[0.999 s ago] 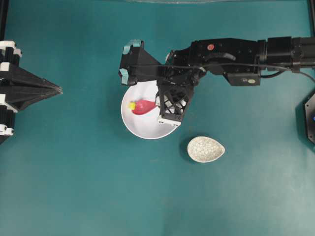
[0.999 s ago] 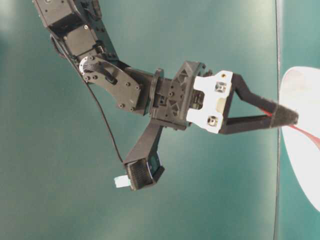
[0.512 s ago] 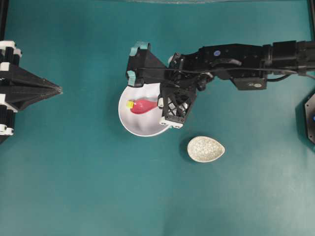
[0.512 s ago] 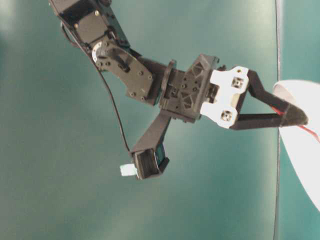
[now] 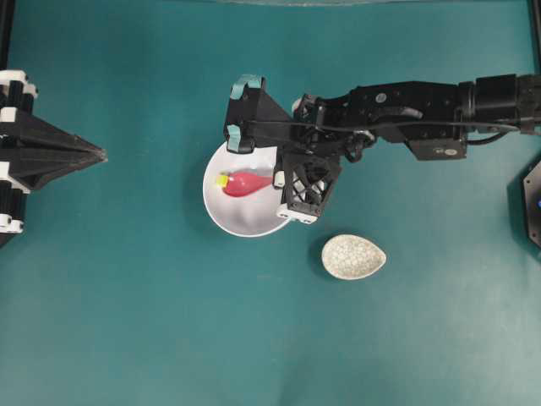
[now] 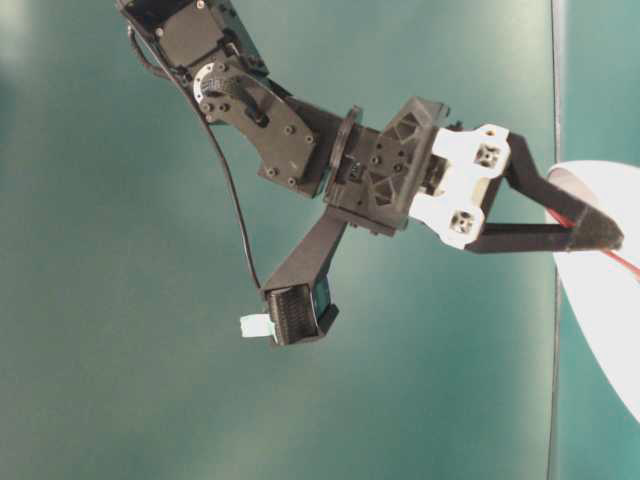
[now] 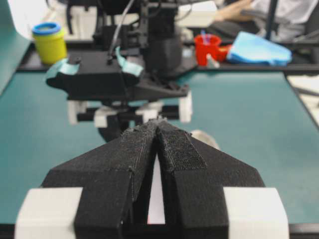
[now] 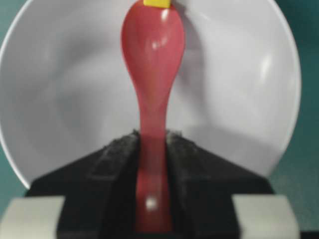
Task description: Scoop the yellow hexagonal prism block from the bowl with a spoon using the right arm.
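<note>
The white bowl (image 5: 241, 218) sits mid-table. My right gripper (image 5: 274, 178) reaches in from the right and is shut on the handle of the pink-red spoon (image 5: 244, 183), whose bowl points left inside the white bowl. The yellow hexagonal prism block (image 5: 221, 179) is at the spoon's far tip. In the right wrist view the spoon (image 8: 152, 50) runs straight out from the right gripper (image 8: 152, 137) over the bowl (image 8: 239, 74), with the block (image 8: 158, 2) at the top edge. I cannot tell whether the block rests in the spoon. My left gripper (image 5: 101, 155) is shut and holds nothing at the far left.
A speckled oval rest (image 5: 353, 256) lies on the teal table right of and below the bowl. Beyond the table's far end, the left wrist view shows a yellow container (image 7: 50, 42), a red cup (image 7: 207, 47) and a blue cloth (image 7: 259, 47).
The right arm has shifted and turned at the wrist, carrying the spoon and block slightly left. The bowl has slid a little left with it. The left arm is still.
</note>
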